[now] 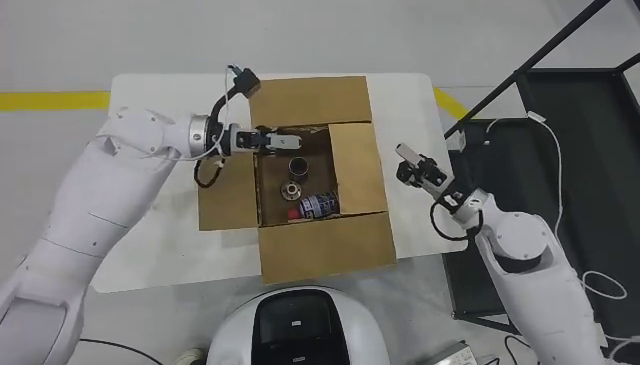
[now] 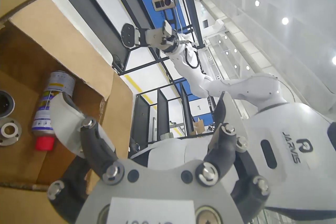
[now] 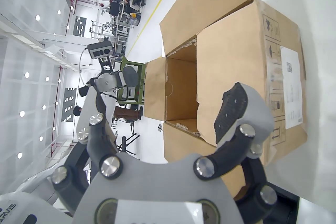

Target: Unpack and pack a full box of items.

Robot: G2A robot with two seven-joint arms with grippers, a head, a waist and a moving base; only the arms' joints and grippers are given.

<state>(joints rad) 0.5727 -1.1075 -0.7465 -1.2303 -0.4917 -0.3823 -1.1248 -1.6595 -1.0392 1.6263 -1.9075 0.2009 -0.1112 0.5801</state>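
Box [image 1: 358, 170]: open cardboard, three flaps folded out and the right flap folded in over the right part of the opening, in the middle of the table [image 1: 160, 255]; the near flap reaches toward the table's near edge.
Spray can [image 1: 320, 205]: on its side on the box floor along the near wall, with its red cap toward the left wall.
Metal flange [image 1: 291, 191]: flat on the floor, just beyond the can's cap end.
Dark round socket [image 1: 298, 168]: just beyond the flange, about mid-floor.
Right gripper [image 1: 420, 170]: outside the box, near the table's right edge, just beside the right flap. Its jaws are released with nothing between them. It is level with the middle of the box and faces the box's outer wall and opening.
Left gripper [image 1: 285, 141]: over the far left corner of the opening, jaws spread wide and empty. The can, flange and socket all lie on its near side, apart from it. In the left wrist view one finger [image 2: 63, 109] crosses in front of the can's body.
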